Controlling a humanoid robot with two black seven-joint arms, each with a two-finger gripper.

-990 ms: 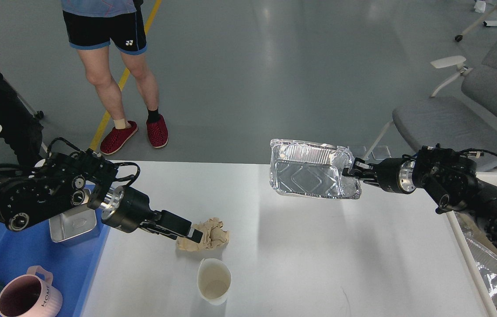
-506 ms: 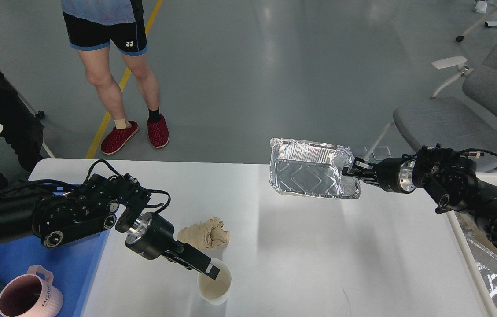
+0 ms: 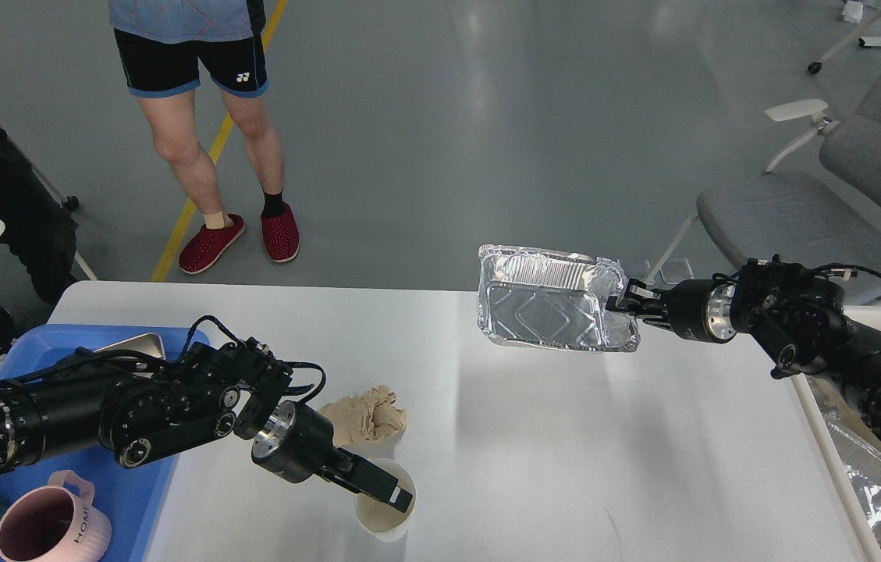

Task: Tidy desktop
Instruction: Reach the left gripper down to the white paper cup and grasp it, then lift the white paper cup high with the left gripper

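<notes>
Running left-right, desktop (image 3: 534, 437); right claw (image 3: 618, 303) clamps foil tray (image 3: 549, 300); left claw (image 3: 397, 498) state unclear.

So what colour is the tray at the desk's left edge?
Blue tray, seen in the head view.

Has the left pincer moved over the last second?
Yes. The left pincer has left the crumpled paper and come nearer, to the cup's rim.
</notes>
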